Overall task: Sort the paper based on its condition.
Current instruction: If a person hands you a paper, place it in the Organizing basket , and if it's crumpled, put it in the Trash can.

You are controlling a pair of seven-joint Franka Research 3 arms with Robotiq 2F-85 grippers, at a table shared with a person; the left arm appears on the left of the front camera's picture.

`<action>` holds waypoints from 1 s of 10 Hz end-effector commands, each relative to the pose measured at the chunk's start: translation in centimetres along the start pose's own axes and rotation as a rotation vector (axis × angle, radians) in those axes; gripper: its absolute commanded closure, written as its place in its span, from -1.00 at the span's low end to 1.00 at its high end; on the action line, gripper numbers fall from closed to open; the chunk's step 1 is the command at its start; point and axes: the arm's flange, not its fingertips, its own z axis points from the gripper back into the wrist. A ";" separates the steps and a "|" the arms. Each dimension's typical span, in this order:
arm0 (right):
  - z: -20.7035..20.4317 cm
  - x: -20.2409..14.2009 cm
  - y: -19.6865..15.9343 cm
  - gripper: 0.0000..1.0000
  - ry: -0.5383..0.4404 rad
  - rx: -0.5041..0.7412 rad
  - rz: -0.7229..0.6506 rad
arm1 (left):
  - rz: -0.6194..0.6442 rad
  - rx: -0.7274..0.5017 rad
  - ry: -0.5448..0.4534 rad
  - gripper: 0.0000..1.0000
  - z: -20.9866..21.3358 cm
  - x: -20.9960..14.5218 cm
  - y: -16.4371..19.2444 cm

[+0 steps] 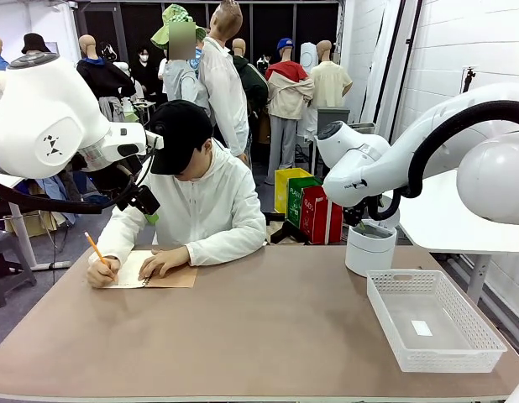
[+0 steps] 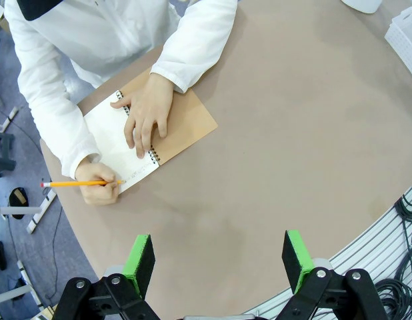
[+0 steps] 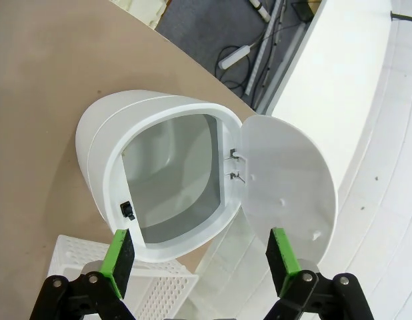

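Observation:
Loose paper is out of view. A person at the far side writes with an orange pencil [image 2: 79,183] on the page of a spiral notebook [image 2: 189,123], the other hand [image 2: 149,113] flat on it. My left gripper [image 2: 219,239] hangs open high over the bare table on the near side of the notebook, nothing between its green pads; in the front view it [image 1: 142,201] is up beside the person's head. My right gripper [image 3: 201,235] is open and empty above a white round bin [image 3: 159,173] whose hinged lid [image 3: 286,173] stands open.
A white mesh basket [image 1: 486,344] sits at the table's right front with a tiny white label [image 1: 421,327] in it. The bin [image 1: 370,250] stands behind it at the far right edge. The brown table [image 1: 268,336] has wide free room in the middle.

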 end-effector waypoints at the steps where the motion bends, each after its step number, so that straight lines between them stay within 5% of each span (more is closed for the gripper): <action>1: 0.0 0.0 0.0 -1.00 0.000 0.000 0.000 | 0.002 -0.002 -0.006 -1.00 0.0 0.0 0.1; 10: 11.9 -4.8 3.1 -1.00 -0.431 0.427 0.212 | 0.002 -0.002 -0.006 -1.00 0.0 0.0 0.1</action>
